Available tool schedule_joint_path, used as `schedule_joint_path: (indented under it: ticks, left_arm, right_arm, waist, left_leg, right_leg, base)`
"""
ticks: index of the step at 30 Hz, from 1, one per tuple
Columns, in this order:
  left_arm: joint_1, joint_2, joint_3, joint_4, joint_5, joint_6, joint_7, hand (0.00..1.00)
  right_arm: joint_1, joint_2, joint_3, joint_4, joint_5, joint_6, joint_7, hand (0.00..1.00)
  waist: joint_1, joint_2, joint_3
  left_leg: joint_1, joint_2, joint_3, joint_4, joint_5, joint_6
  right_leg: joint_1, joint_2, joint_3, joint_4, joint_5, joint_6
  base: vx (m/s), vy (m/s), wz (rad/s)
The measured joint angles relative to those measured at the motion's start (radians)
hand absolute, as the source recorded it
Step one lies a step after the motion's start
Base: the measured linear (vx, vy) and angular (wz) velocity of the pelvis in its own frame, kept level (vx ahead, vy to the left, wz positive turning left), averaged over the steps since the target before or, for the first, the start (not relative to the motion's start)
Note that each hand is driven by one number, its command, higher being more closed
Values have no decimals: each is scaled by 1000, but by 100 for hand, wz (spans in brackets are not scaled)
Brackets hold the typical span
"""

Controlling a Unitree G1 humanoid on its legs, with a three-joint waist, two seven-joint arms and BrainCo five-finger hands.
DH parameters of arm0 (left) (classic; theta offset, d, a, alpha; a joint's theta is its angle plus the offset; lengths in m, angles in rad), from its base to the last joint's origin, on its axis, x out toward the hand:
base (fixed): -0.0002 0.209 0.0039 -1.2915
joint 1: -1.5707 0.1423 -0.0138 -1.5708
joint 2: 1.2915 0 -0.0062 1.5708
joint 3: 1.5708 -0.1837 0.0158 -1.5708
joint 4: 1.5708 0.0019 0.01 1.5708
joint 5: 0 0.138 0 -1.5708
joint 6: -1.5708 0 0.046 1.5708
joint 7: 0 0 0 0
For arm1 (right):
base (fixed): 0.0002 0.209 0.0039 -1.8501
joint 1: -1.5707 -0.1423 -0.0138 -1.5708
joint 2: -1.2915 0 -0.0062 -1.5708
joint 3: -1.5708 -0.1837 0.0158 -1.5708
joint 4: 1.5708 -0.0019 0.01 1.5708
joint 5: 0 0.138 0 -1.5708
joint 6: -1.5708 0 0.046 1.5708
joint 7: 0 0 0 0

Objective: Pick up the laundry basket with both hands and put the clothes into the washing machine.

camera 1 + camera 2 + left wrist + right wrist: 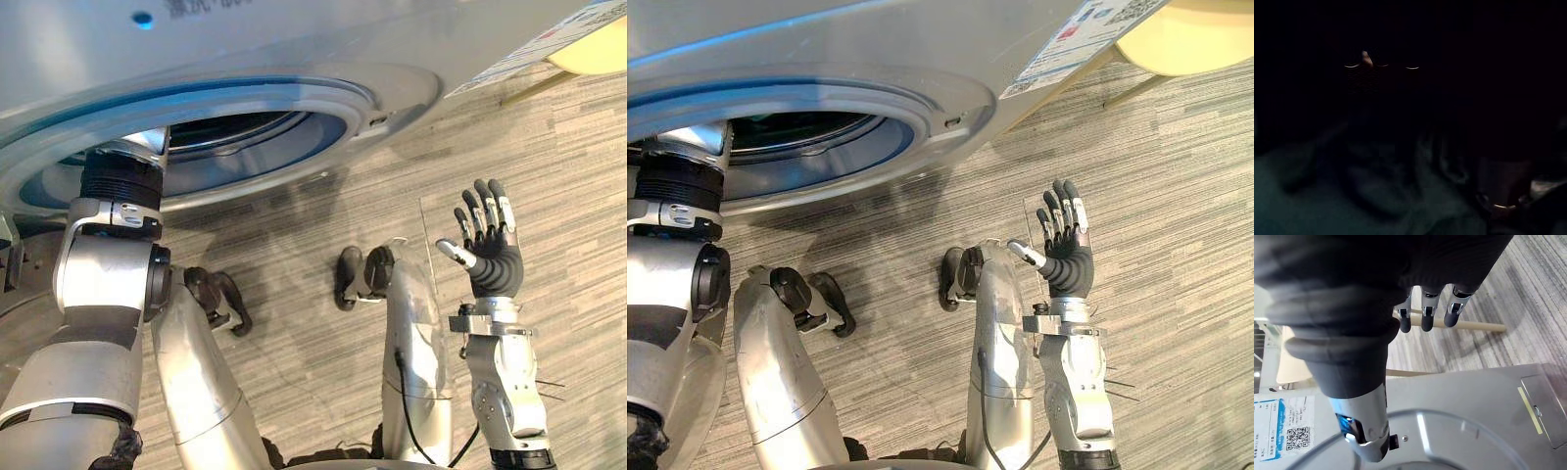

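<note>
Where the floor (568, 147) runs up to the washer (294, 39), it is laid in narrow grey and brown streaks like planking, and it is bare around the robot. At the far right edge of the room stands a pale cream seat (1195, 39) on a light wooden leg (1474, 325).

The washer has a smooth silver-grey front with a white and blue label (1078, 29) stuck near its corner. A wide, shiny ring surrounds its round opening (235, 132), which is dark and blue-tinted inside.

The left arm (108, 274) is in the opening up to its ribbed wrist cover. The left hand is hidden in the drum, and I cannot tell how it is set. Its wrist view is nearly black, with what look like dim folds of dark cloth (1376, 196) lying in the drum; their colour and kind cannot be made out.

The right hand (495, 259) is raised over the floor, well apart from the washer, palm down. Its fingers (482, 206) are straight and close together with the thumb out to the side, and it holds nothing.
</note>
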Motion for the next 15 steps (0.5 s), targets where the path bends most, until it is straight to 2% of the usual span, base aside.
schedule_joint_path:
  ticks: [4, 9, 13, 15]
  left_arm:
    - [1, 3, 1, 6, 53, 15, -8, 0]
    - [45, 10, 7, -11, 40, 21, -43, 0]
    - [261, 22, 17, -218, -23, 15, -39, 0]
    - [407, -20, 50, -282, -80, 12, -38, 0]
  right_arm:
    - [14, -20, -8, -15, 38, 14, 32, 0]
    - [18, -35, -11, -43, 74, 19, 63, 0]
    - [54, -38, -10, -43, 78, 39, 78, 0]
    - [48, -26, 1, 19, 83, 43, 96, 0]
  waist:
    - [0, -1, 0]
    - [4, -2, -2]
    - [5, -7, -41]
    - [16, -7, -45]
  left_leg:
    - [2, -1, -8, -6, 2, -3]
    - [40, -4, -6, -36, 9, -8]
    - [82, -17, 8, -98, 27, -21]
    - [138, -20, 5, -141, 35, -34]
  right_leg:
    - [13, -1, -11, -8, 0, 0]
    - [52, -4, -20, -32, -3, -6]
    - [90, -17, -31, -70, -8, -13]
    - [152, -19, -50, -105, -11, -18]
  base:
    - [51, -19, 0]
    - [39, -21, 5]
    - [69, -55, 15]
    - [81, -59, 14]
